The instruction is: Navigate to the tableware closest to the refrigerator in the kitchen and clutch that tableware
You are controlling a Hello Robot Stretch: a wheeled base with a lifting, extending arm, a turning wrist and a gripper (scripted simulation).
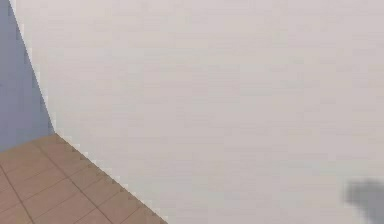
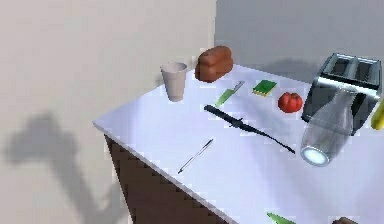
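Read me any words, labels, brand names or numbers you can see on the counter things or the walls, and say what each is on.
There are none to read. The white cup, the loaf of bread, the toaster, the glass bottle and the small green block show no lettering that I can make out, and the wall in the forward view carries no sign.

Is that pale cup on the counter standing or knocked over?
Upright: the pale tapered cup stands on its narrower base on the white countertop, rim facing up.
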